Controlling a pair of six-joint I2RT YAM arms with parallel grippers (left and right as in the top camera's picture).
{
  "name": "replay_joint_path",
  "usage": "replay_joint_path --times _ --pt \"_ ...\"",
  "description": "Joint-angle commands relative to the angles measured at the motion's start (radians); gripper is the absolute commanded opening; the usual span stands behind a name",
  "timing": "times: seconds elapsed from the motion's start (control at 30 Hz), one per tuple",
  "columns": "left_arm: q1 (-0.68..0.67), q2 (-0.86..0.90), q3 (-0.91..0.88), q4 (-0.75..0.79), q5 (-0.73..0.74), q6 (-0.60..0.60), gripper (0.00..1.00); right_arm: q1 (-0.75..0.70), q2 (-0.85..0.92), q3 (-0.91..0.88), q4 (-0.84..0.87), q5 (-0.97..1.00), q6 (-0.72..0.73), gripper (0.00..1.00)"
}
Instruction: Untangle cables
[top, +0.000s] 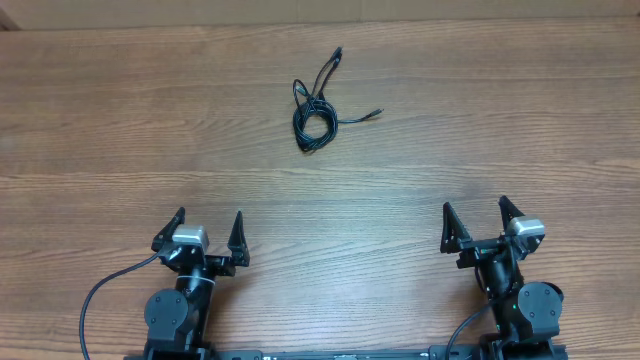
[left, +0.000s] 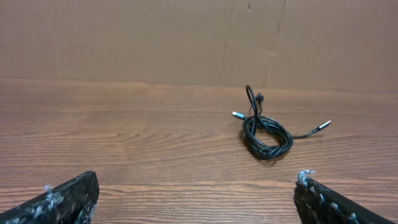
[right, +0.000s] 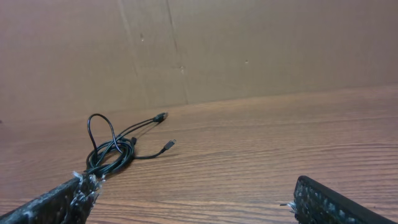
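Note:
The cables (top: 316, 108) lie as a small black tangled coil on the far middle of the wooden table, with plug ends sticking out toward the back and right. The left wrist view shows the cables (left: 267, 135) ahead and right of centre; the right wrist view shows the cables (right: 112, 154) ahead to the left. My left gripper (top: 209, 228) sits at the near left edge, open, nothing between its fingers (left: 68, 199). My right gripper (top: 477, 219) sits at the near right, also open and empty, its fingers (right: 329, 202) wide apart. Both are well short of the coil.
A brown cardboard wall (left: 124, 37) stands along the table's far edge. Thicker black wires (top: 100, 290) run from the arm bases at the near edge. Bare wooden tabletop (top: 330, 220) lies between the grippers and the coil.

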Motion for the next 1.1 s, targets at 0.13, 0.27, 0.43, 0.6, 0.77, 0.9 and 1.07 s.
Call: replay_joint_path --times 0.13,0.27,0.43,0.6,0.77,0.9,1.07 --pt "0.006 -0.010 -0.004 -0.002 -0.003 0.022 1.00 0.007 -0.007 -0.010 0.005 0.013 -0.004 1.00" --pt "0.006 -0.010 -0.004 -0.002 -0.003 0.022 0.99 0.007 -0.007 -0.010 0.005 0.013 -0.004 1.00" --pt "0.006 -0.010 -0.004 -0.002 -0.002 0.022 1.00 0.007 -0.007 -0.010 0.005 0.013 -0.004 1.00" --pt "0.005 -0.010 -0.004 -0.002 -0.002 0.022 1.00 0.007 -0.007 -0.010 0.005 0.013 -0.004 1.00" --pt "0.005 -0.010 -0.004 -0.002 -0.002 0.022 0.99 0.007 -0.007 -0.010 0.006 0.013 -0.004 1.00" --pt "0.005 -0.010 -0.004 -0.002 -0.002 0.022 0.99 0.007 -0.007 -0.010 0.005 0.014 -0.004 1.00" --pt "0.005 -0.010 -0.004 -0.002 -0.002 0.022 0.99 0.007 -0.007 -0.010 0.005 0.026 -0.004 1.00"
